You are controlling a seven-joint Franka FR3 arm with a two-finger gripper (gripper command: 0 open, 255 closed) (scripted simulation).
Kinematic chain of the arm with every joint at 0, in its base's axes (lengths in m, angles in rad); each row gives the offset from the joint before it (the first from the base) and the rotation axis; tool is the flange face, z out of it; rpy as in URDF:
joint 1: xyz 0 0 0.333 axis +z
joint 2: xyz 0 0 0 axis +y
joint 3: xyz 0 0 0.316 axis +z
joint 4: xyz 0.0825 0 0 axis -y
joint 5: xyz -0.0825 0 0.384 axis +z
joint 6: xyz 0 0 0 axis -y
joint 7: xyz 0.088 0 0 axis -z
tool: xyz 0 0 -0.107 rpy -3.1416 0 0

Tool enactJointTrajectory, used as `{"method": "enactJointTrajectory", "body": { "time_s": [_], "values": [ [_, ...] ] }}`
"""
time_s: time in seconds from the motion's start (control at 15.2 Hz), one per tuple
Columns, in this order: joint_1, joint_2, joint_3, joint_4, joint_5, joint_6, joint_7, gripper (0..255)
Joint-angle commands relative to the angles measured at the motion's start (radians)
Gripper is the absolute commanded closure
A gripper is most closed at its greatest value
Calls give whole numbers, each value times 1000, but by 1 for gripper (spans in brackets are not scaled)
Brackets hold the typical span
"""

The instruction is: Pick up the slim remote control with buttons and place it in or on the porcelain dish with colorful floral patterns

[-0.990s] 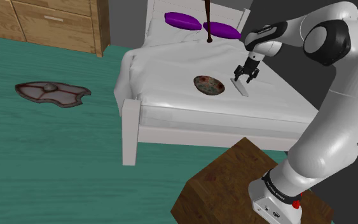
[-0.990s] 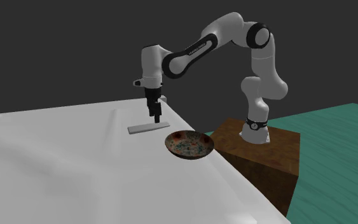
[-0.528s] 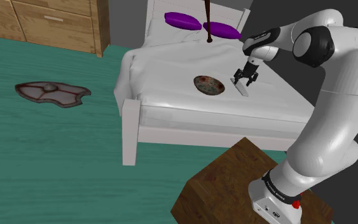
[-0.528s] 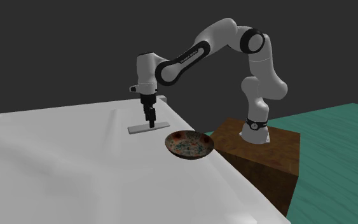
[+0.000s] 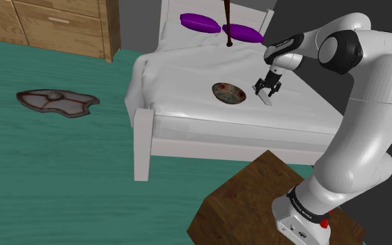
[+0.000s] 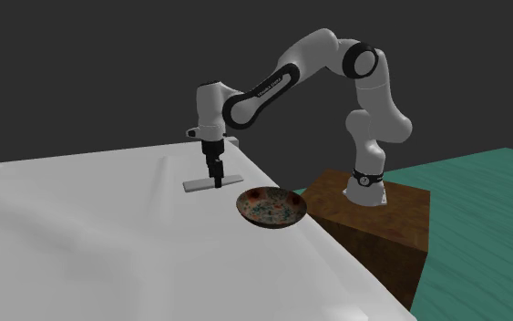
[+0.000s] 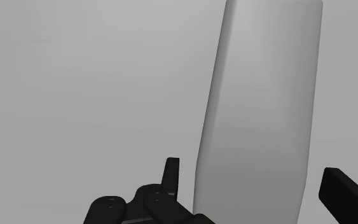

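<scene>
The remote control is a plain light-grey slim slab lying flat on the white bed; no buttons are visible on it. In the second exterior view the remote lies to the left of the floral dish. My gripper points down over it, fingertips close to its top. In the wrist view the remote lies lengthwise between my open fingers, and neither finger touches it. The dish sits on the sheet a short way to the shoulder view's left of the remote.
Two purple pillows lie at the bed's head, with a dark post between them. A wooden dresser and a grey shield with a reddish-brown rim are on the green floor at the shoulder view's left. The wooden stand is beside the bed.
The gripper has come down closer to the remote and shifted a little toward the second exterior view's left. It stays open. Remote and dish have not moved.
</scene>
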Motion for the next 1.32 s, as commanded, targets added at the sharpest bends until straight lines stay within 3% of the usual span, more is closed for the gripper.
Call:
{"method": "enactJointTrajectory", "body": {
  "time_s": [0.0,0.07,0.13,0.73,1.25],
  "values": [
    [0,0,0,0,0,0,0,0],
    [0,0,0,0,0,0,0,0],
    [0,0,0,0,0,0,0,255],
    [0,0,0,0,0,0,0,255],
    [8,-49,-14,41,-27,-86,18,255]
  ]
}}
